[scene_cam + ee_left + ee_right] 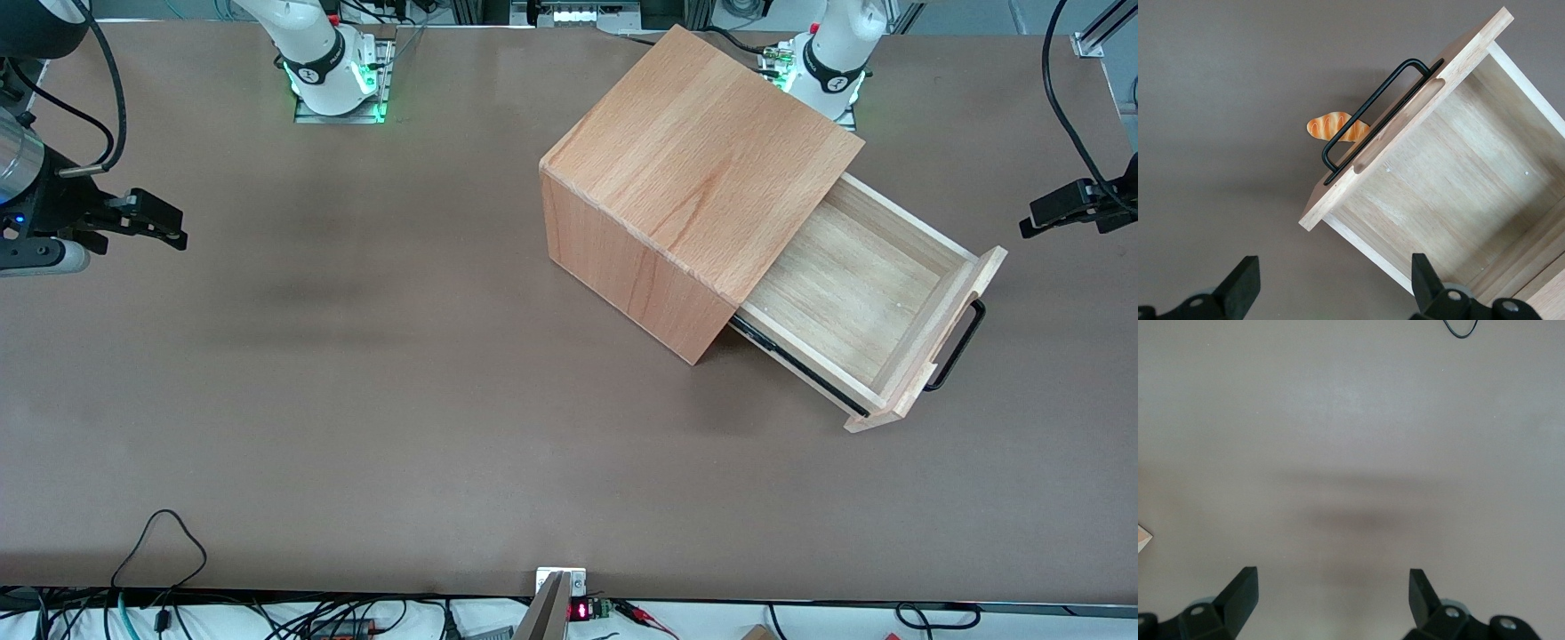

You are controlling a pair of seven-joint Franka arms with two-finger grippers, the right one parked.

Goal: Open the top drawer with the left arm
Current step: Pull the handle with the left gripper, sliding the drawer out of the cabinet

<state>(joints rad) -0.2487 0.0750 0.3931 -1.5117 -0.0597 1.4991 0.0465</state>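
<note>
Cabinet (689, 169), beech-wood cube, is recorded in the front view standing askew on the brown table (356, 400), toward the working arm's end. Top drawer (853, 302) is shown drawn well out of the cabinet, its bare wooden floor exposed and nothing seen inside; its black handle (960, 347) projects from the front panel at the outer end. Gripper (1067, 209) of the left arm is seen near the table's edge, well apart from the handle and level with the drawer's farther corner; nothing is held in it. In the left wrist view the drawer (1451, 180) is looked down upon, with the handle (1371, 113) free of any contact and the two black fingertips (1241, 283) spread wide, nothing between them. A small orange loaf-shaped item (1335, 128), apparently a toy bread, is seen lying on the table just in front of the drawer panel, partly crossed by the handle. In the right wrist view mostly bare table surface (1351, 453) is offered. Step in hand is judged to be the close of the task: the drawer appears opened and the handle released, so the next move is judged to call for little more than a clear retreat of the arm, without the drawer front being knocked. No brand, label or legible writing is found on the cabinet or drawer.
</note>
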